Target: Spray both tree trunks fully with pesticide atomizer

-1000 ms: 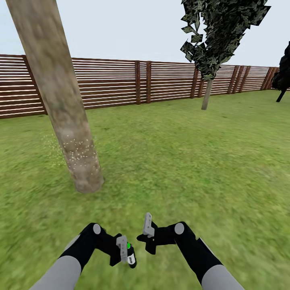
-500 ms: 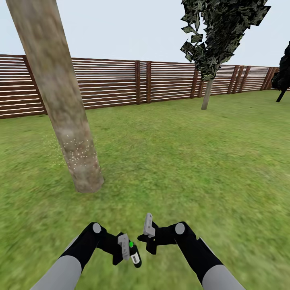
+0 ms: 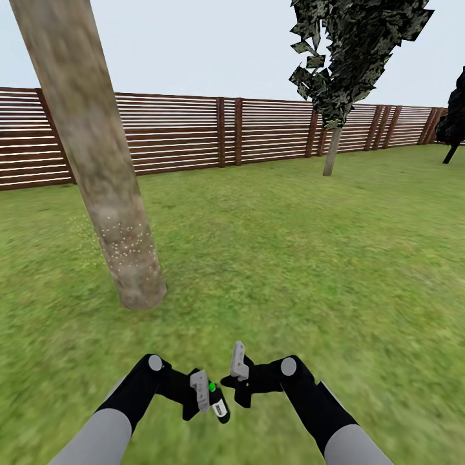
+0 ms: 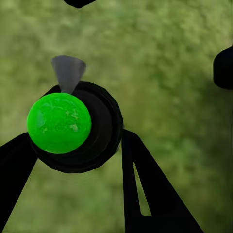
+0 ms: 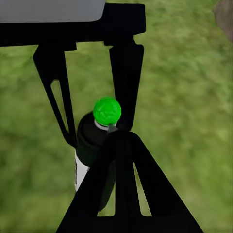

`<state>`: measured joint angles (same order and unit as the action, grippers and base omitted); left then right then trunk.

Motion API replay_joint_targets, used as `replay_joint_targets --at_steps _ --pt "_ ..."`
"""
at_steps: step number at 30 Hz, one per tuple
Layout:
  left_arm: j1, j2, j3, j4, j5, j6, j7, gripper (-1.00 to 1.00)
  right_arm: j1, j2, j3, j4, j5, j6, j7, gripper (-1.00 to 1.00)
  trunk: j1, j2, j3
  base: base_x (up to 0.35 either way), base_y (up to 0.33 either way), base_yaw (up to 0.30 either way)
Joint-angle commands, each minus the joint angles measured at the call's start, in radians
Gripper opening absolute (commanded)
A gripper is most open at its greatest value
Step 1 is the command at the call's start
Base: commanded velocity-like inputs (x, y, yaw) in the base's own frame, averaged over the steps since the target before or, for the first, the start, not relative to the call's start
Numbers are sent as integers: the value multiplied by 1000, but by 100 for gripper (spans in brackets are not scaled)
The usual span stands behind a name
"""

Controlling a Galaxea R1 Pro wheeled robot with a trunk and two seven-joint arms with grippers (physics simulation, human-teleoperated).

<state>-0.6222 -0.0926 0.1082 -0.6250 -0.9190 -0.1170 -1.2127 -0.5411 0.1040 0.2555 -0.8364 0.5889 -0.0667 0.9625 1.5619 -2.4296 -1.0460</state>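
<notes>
Gripping the atomizer (image 3: 217, 405), left claw (image 3: 208, 400), green cap (image 4: 58, 123) close-up, right claw (image 3: 236, 371) empty.

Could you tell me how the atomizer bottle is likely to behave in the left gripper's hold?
The atomizer looks like a small rigid bottle, so probably stiff and light. Its round, smooth black body could twist or slip between the left gripper fingers. It already hangs tilted, so it may pivot further.
</notes>
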Motion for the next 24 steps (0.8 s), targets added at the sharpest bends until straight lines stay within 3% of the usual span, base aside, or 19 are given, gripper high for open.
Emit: replay_joint_targets --at_steps 1,16,20,24 --pt "-1 -4 8 -3 -10 -10 -5 -100 0 0 -1 -1 11 -7 2 -100 0 0 -1 0 0 0" --pt "1 -19 8 -4 -9 -11 -8 -100 0 0 -1 -1 11 -7 1 -100 0 0 -1 0 0 0" --pt "1 -18 7 -4 35 -16 -8 -100 0 0 -1 -1 11 -7 1 -100 0 0 -1 0 0 0" --pt "1 -18 7 -4 45 -16 -8 -100 0 0 -1 -1 11 -8 1 -100 0 0 -1 0 0 0"
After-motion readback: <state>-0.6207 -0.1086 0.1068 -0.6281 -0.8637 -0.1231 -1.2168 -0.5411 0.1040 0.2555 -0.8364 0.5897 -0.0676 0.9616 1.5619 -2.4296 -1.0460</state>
